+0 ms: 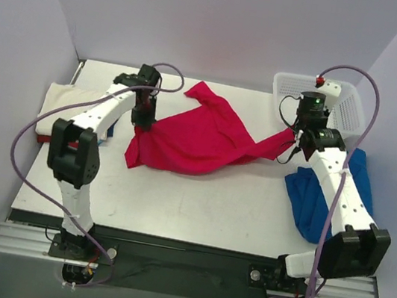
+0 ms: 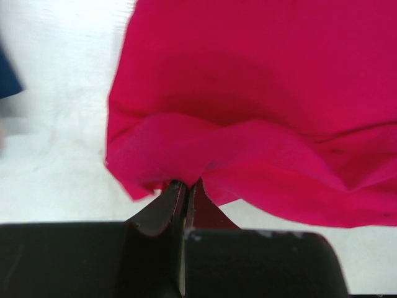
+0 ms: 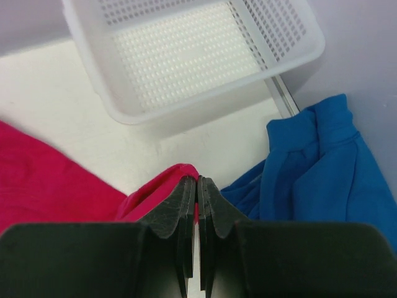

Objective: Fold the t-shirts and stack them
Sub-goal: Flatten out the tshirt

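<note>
The crimson red t-shirt (image 1: 200,138) hangs stretched between both grippers above the middle of the table. My left gripper (image 1: 141,121) is shut on its left edge; the left wrist view shows the red cloth (image 2: 260,112) pinched at the fingertips (image 2: 185,185). My right gripper (image 1: 296,136) is shut on its right corner (image 3: 167,183). The royal blue t-shirt (image 1: 316,194) lies crumpled at the right, partly under my right arm, and shows in the right wrist view (image 3: 322,161). The cream t-shirt (image 1: 62,101) lies folded at the far left edge.
A white plastic lattice basket (image 1: 345,104) stands at the back right corner, also in the right wrist view (image 3: 186,56). Purple walls enclose the back and both sides. The table's front edge (image 1: 191,242) runs just ahead of the arm bases.
</note>
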Tool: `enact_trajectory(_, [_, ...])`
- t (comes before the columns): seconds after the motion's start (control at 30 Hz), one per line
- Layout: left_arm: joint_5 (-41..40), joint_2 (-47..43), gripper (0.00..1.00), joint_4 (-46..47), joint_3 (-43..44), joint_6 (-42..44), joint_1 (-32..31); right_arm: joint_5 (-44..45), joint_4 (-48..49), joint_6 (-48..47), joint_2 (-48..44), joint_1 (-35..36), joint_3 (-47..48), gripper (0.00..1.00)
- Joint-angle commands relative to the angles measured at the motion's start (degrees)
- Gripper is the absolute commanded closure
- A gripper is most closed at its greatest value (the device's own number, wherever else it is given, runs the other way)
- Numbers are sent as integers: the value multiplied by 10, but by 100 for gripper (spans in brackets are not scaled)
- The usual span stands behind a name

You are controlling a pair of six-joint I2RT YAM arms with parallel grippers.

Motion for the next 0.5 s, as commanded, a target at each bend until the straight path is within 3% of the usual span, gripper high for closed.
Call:
enact_trajectory(0.0, [53,113,100,65,-9,7,13,54,9,-2,47,-18,19,100])
enact_trajectory(0.1, [72,185,100,87,33,5,20,56,9,6,79,-32,24,100])
enact_trajectory(0.37, [80,254,99,100,168,29,45,56,8,4,107,-45,43,100])
enact_trajectory(0.47, [77,249,69,103,175,39,48,51,6,9,106,-45,40,100])
